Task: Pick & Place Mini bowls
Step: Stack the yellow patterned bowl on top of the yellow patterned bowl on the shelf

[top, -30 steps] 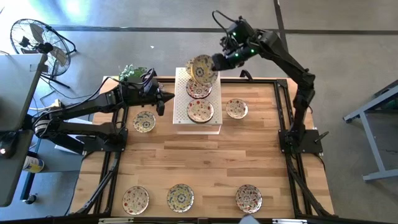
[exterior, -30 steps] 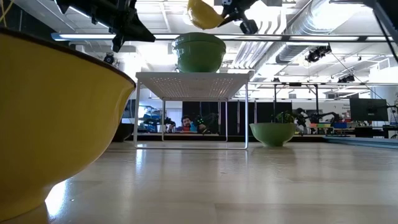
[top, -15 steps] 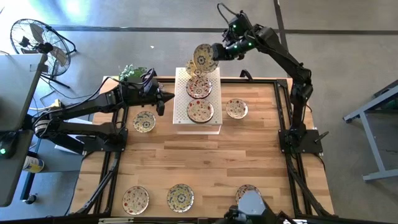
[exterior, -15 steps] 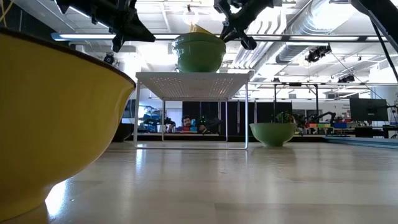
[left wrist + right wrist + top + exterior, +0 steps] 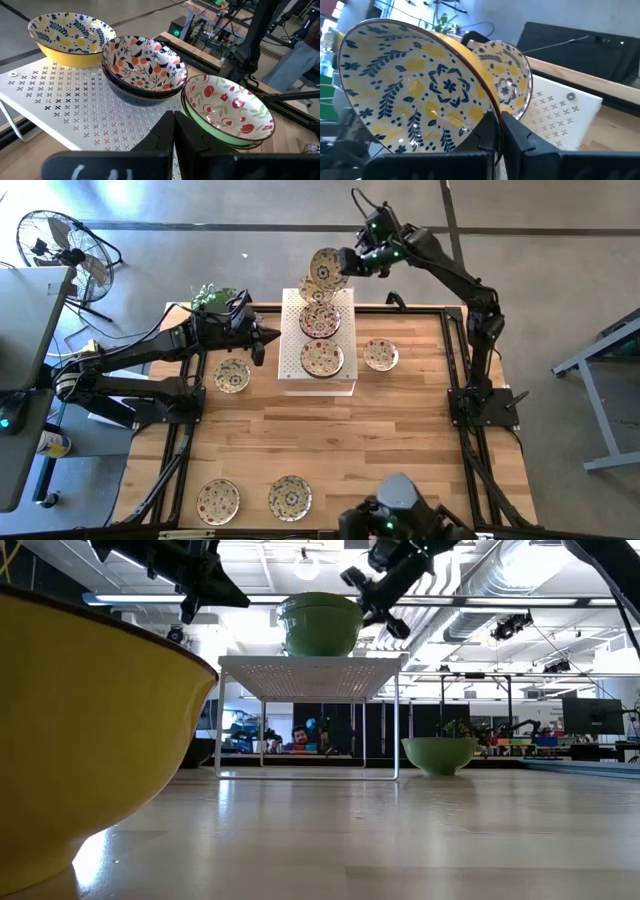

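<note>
My right gripper (image 5: 343, 264) is shut on a yellow mini bowl with blue leaves (image 5: 325, 268), held in the air over the far end of the white perforated rack (image 5: 300, 360). On the rack stand another yellow bowl (image 5: 70, 40), a stack with red flowers (image 5: 145, 65) and a stack with cherries (image 5: 227, 107). My left gripper (image 5: 266, 338) hangs shut by the rack's left side, holding nothing. More mini bowls lie on the table at the rack's left (image 5: 232, 375) and right (image 5: 380, 355) and by the near edge (image 5: 218, 500). My right gripper holds the yellow bowl by its rim (image 5: 487, 107), with one finger inside the bowl and one (image 5: 512, 132) on its outer wall. The fingers come slanting down from the table's right. The bowl is lifted clear and steeply tilted, its inside turned toward the table's left and upward.
A grey and dark shape (image 5: 398, 515) stands at the table's near edge on the right. Another bowl (image 5: 290, 497) lies near it. In the low view a big yellow bowl (image 5: 90, 730) fills the left, and a green one (image 5: 438, 755) sits right of the rack's legs.
My right gripper has carried the yellow bowl toward the table's far edge and down, and the bowl has tipped steeper. In the low view it has sunk behind the green bowl on the rack. The grey shape has come in at the near edge and covers a bowl there.
</note>
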Tool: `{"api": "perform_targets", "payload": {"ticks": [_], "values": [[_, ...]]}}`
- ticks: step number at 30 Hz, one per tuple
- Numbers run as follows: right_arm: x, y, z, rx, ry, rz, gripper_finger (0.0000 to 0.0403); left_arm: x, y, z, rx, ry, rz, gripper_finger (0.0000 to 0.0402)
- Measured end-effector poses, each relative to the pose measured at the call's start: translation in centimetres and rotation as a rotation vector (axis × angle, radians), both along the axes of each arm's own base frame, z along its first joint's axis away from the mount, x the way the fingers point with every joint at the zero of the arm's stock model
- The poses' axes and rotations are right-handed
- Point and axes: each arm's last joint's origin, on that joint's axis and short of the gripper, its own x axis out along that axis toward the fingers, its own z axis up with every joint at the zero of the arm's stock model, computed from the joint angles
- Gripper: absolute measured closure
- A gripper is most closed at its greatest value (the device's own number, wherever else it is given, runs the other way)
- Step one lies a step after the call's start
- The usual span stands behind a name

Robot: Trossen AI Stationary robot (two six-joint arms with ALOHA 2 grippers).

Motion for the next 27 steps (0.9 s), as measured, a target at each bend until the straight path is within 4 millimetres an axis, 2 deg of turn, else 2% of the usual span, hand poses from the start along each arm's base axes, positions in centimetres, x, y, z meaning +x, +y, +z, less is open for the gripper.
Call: {"api": "perform_targets", "payload": {"ticks": [10, 16, 22, 27], "values": [[1.1, -1.0, -3.8, 0.007, -0.024, -0.033, 0.0396, 0.0, 0.0, 0.0, 0.0, 0.0, 0.0, 0.04], [1.9, -1.3, -4.6, -0.058, -0.084, -0.026, 0.0397, 0.0, 0.0, 0.0, 0.0, 0.0, 0.0, 0.04], [1.9, -1.3, -6.0, -0.068, -0.048, -0.003, 0.0397, 0.0, 0.0, 0.0, 0.0, 0.0, 0.0, 0.04], [2.0, -1.3, -6.2, -0.099, -0.039, 0.008, 0.0396, 0.0, 0.0, 0.0, 0.0, 0.0, 0.0, 0.04]]}}
